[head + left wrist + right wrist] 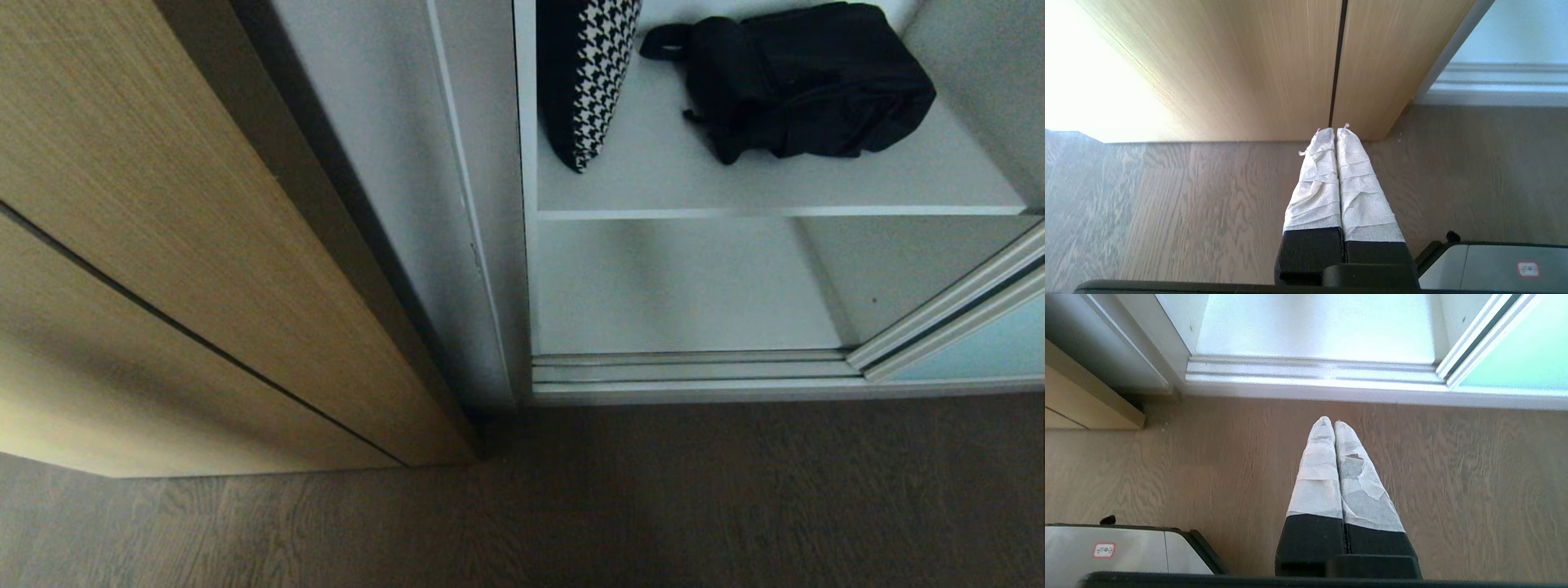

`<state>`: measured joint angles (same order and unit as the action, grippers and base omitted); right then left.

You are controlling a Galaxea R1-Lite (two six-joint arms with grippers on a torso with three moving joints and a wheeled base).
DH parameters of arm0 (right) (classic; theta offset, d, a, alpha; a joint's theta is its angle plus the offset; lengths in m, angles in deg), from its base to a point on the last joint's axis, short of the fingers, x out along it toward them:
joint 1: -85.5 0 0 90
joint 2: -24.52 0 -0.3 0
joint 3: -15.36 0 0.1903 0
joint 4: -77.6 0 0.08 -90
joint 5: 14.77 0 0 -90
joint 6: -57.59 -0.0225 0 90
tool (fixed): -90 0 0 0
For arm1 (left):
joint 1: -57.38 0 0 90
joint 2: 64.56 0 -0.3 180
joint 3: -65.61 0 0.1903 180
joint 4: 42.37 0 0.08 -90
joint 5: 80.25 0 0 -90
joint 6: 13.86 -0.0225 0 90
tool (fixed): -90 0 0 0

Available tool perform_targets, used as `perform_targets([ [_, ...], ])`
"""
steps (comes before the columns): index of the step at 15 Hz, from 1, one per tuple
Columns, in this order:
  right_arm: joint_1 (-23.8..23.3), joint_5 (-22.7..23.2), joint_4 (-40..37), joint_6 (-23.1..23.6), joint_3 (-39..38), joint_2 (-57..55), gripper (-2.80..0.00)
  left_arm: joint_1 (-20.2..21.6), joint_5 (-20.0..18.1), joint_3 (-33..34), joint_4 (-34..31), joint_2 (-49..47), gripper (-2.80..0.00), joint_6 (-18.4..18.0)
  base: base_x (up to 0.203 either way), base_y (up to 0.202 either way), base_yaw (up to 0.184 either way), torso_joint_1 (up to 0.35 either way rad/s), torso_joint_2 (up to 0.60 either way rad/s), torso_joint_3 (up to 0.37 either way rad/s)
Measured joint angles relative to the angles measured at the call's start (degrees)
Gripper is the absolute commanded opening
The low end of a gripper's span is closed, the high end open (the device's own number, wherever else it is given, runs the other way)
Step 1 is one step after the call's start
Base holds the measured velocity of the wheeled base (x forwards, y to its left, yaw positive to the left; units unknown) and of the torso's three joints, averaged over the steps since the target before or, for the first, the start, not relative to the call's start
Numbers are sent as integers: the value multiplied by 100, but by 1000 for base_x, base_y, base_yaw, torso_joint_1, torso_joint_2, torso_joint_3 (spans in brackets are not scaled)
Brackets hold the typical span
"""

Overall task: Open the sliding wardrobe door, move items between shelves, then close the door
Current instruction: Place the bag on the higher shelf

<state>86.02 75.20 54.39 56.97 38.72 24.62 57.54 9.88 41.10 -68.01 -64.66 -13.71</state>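
Note:
The white wardrobe compartment stands open in the head view. A black fabric bundle with straps [804, 82] lies on a white shelf [735, 192], with a lower white board [678, 286] beneath. The frosted aqua sliding door [976, 347] is slid to the right, only its lower corner showing; it also appears in the right wrist view as the sliding door [1519, 355]. Neither arm shows in the head view. My left gripper [1334, 131] hangs shut and empty above the floor near a tan cabinet. My right gripper [1329, 423] hangs shut and empty above the floor before the wardrobe's bottom track [1310, 371].
A houndstooth cushion [589, 73] stands on edge at the shelf's left end. A tan wood-grain cabinet [163, 245] juts out on the left. Wood-look floor [653, 506] runs in front. Part of my base [1494, 265] shows in both wrist views.

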Motion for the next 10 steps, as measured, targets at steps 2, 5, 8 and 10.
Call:
perform_targets([
  [2,0,0,2,0,0,0,-280,0,2,0,2,0,-280,-2,0,0,0,6,4,206],
  [5,0,-2,-1,3,0,0,-280,0,0,0,0,0,-280,0,0,0,0,5,2,202],
  [8,0,0,-2,0,0,0,-280,0,0,0,2,0,-280,0,0,0,0,3,4,202],
  [10,0,2,-2,3,0,0,-280,0,0,0,0,0,-280,0,0,0,0,-2,1,102],
])
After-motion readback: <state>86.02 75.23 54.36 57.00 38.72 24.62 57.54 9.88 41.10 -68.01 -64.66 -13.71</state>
